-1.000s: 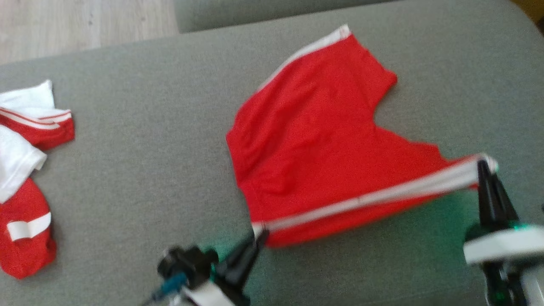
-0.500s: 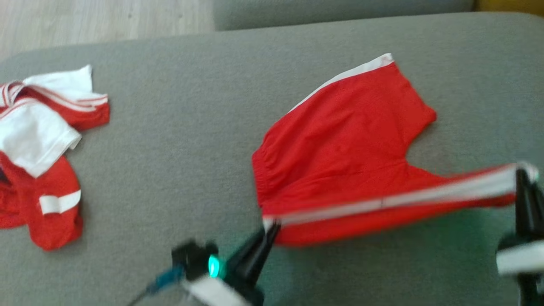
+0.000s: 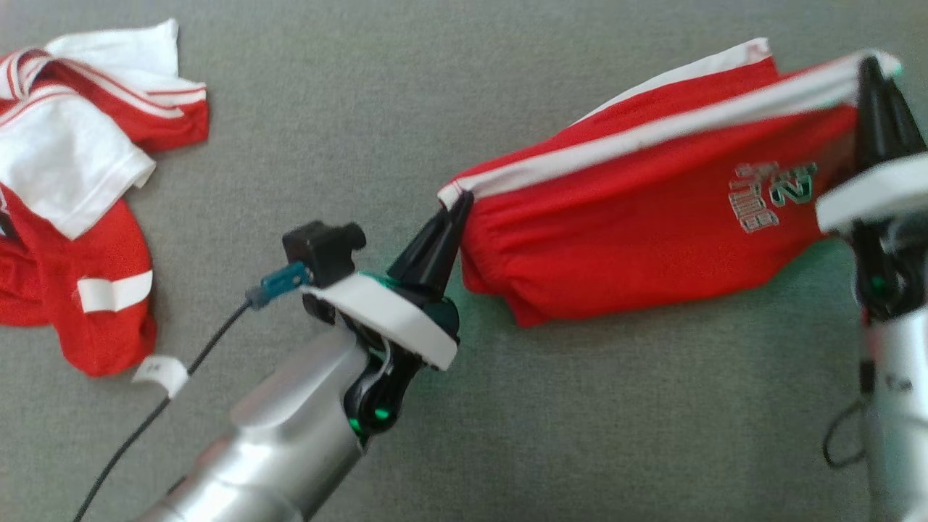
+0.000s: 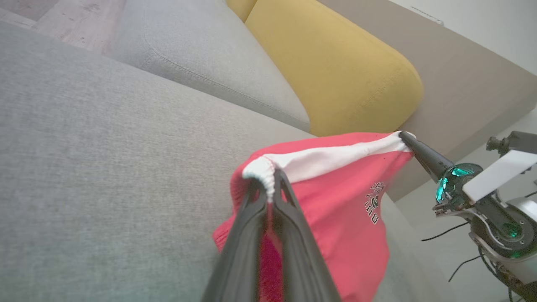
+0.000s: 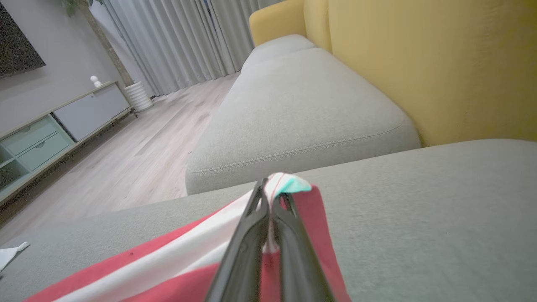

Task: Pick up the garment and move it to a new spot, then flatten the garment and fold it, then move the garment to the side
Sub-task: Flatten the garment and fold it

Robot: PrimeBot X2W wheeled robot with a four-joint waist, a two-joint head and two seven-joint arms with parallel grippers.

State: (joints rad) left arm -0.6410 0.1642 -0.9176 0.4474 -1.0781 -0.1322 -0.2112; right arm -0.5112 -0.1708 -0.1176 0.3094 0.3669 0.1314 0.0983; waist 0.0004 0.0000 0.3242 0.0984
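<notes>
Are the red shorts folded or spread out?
Folded in half: the shorts are doubled, stripe beside stripe, gripped by the left pincer and right pincer.

Garment [image 3: 638, 217] right, over cushion [image 3: 362, 109]; clothes pile [image 3: 72, 159] left.

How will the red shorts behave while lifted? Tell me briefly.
Probably floppy: the red shorts sag below the white stripe stretched between the left gripper and right gripper. Likely light: fingertip pinches at two corners carry them.
</notes>
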